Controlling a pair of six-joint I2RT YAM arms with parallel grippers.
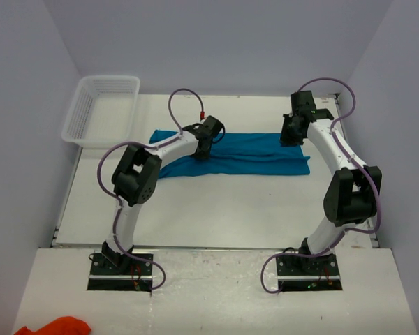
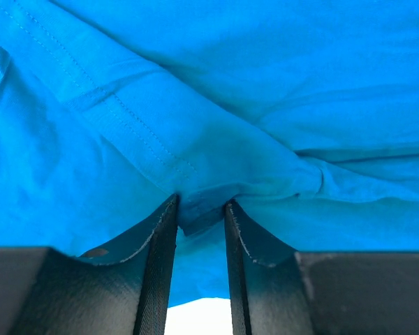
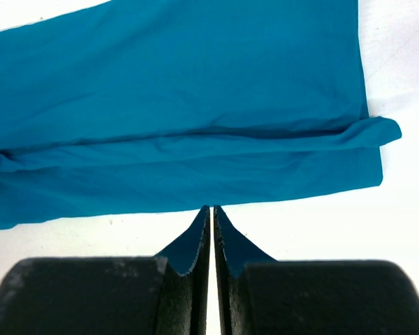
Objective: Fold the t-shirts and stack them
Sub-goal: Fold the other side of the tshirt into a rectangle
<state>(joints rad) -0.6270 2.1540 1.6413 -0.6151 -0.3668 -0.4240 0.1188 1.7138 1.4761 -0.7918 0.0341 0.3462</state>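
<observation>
A teal-blue t-shirt [image 1: 251, 155] lies folded into a long band across the far half of the white table. My left gripper [image 1: 204, 149] is down on its left part. In the left wrist view the fingers stand a narrow gap apart at the gripper [image 2: 200, 207], and a hemmed fold of the t-shirt [image 2: 230, 105] sits between their tips. My right gripper [image 1: 291, 137] hovers over the shirt's right part. In the right wrist view this gripper [image 3: 211, 208] is shut and holds nothing. Its tips are just short of the t-shirt's [image 3: 181, 125] near edge.
A white mesh basket [image 1: 101, 108] stands at the table's far left corner. An orange cloth [image 1: 52, 326] lies on the near ledge at bottom left. Bare white table [image 1: 216, 209] lies between the shirt and the arm bases.
</observation>
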